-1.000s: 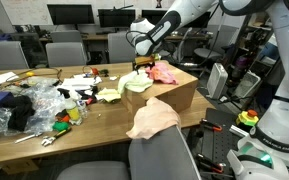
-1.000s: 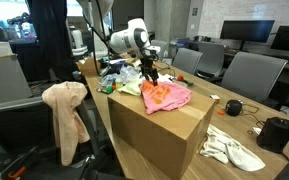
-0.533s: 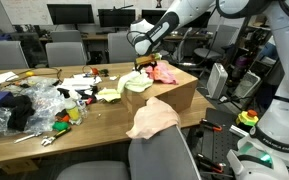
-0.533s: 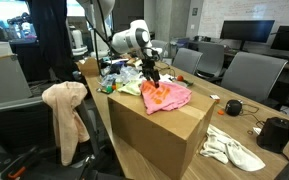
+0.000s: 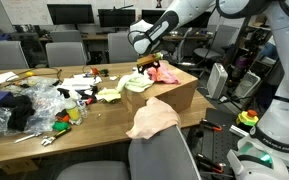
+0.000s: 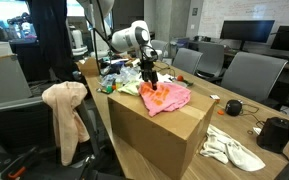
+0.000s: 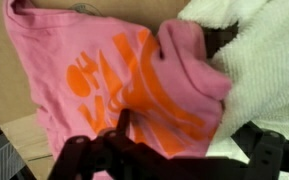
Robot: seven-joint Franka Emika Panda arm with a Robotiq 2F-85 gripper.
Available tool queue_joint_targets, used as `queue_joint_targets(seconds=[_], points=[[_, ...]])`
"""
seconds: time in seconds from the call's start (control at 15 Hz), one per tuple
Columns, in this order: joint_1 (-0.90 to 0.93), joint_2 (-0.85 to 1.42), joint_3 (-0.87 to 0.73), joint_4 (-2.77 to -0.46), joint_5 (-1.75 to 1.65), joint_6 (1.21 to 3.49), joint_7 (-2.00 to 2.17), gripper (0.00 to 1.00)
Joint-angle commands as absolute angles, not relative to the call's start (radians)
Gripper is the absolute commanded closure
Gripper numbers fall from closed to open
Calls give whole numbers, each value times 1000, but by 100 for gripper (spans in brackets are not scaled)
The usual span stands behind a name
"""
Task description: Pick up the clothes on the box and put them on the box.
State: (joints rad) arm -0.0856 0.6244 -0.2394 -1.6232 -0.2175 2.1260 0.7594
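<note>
Our arm (image 5: 189, 14) comes in from high up, its white links sloping down to a rounded wrist (image 6: 134, 38). Below the wrist, in both exterior views, our gripper (image 6: 150, 72) hangs with its tip pointing steeply down. In the wrist view our dark fingers (image 7: 84, 158) run along the bottom edge, blurred and very close to the lens. They are parted wide.

One shirt (image 6: 170, 97), one towel (image 7: 269, 60), one box (image 6: 159, 142)
</note>
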Motion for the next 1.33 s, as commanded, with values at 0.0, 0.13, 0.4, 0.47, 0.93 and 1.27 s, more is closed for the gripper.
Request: queue_joint_targets(seconds=[0.0,0.13,0.4,0.47,0.93,1.27], points=[[-84,610,-242,-1633,-175,2077,758,0],[-85,606,-240,-1642,-160,2070,758,0],[-85,603,-239,-1649,-139,2064,759,0],[-85,603,-239,-1649,-138,2063,758,0],[-83,598,-237,-1654,-129,2071,755,28],[-79,592,-233,-1660,-125,2073,755,66]])
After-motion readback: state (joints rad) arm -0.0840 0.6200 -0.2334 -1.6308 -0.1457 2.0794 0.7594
